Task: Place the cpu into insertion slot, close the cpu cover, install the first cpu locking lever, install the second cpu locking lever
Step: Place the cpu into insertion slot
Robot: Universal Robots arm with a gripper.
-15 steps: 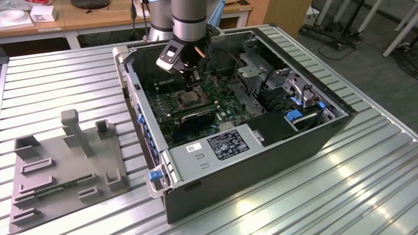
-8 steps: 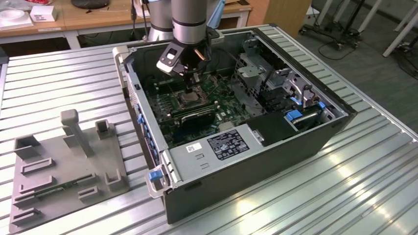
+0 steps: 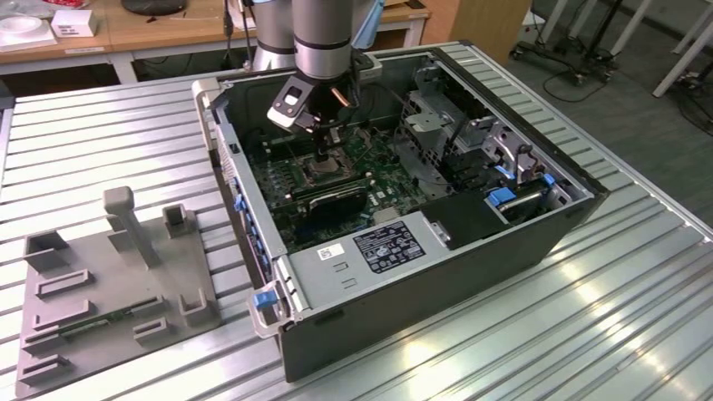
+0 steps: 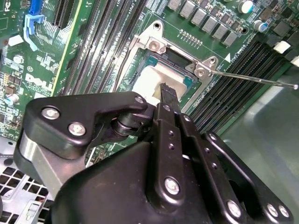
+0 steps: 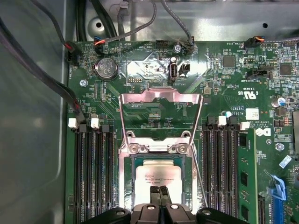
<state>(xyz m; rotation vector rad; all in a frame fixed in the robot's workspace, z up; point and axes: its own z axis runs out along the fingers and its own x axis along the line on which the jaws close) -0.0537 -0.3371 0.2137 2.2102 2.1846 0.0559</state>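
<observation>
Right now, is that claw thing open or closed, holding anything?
Gripper: closed, holding nothing, its tip at the cpu lying in the insertion slot.

A: cpu (image 5: 159, 179) where?
B: In insertion slot (image 5: 188, 173), mid board (image 5: 224, 93), inside case (image 3: 446, 284).
A: cpu cover (image 5: 159, 94)?
B: Swung open off slot, hinged at slot edge. RAM slots (image 5: 93, 172) flank slot both sides. Gripper (image 5: 159, 190) directly over cpu.
A: Outside case?
B: Tray (image 3: 112, 296) on table (image 3: 579, 334), exterior view's left of case.

Bright light glares off the metal table (image 3: 523, 342); case (image 3: 446, 276) interior dimmer.
</observation>
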